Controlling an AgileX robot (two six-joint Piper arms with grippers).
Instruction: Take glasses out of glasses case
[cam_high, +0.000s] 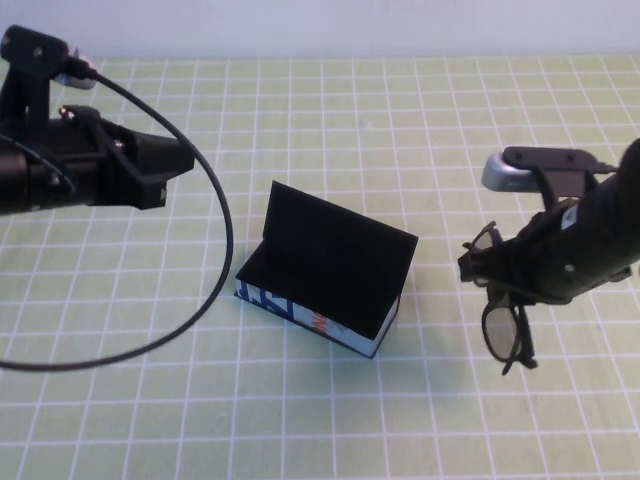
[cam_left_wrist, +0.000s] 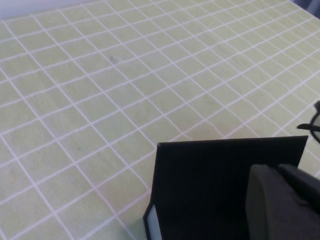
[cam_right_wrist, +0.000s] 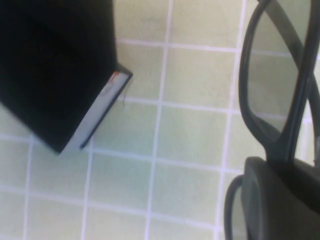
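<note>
My right gripper (cam_high: 500, 278) was clamped on the glasses (cam_high: 497, 330), holding them at the bridge or upper frame, so that one lens hung down below the fingers and the other rose behind them. I held them there, to the right of the glasses case (cam_high: 320, 275) and clear of it, because the pair was already out of the box and only needed somewhere to rest. In the right wrist view the frame (cam_right_wrist: 270, 130) ran up past the finger (cam_right_wrist: 280, 200), with the corner of the case (cam_right_wrist: 95, 115) well apart from it across bare mat. I could not tell whether the lower lens was touching the mat or hanging just above it.

The case stood near the middle of the green gridded mat (cam_high: 330, 420), its black lid tipped up toward the far side and its printed white wall facing me. The lining looked dark and I saw nothing left inside, so I judged the taking-out essentially done; what remained, as I read it, was lowering the glasses gently and letting go without dropping them on a lens.

My left gripper (cam_high: 160, 170) hung above the mat to the left of the case, apart from it. It was shut on nothing. Its wrist camera looked over the raised lid (cam_left_wrist: 215, 185). A black cable (cam_high: 215, 250) looped from that arm down across the mat.
</note>
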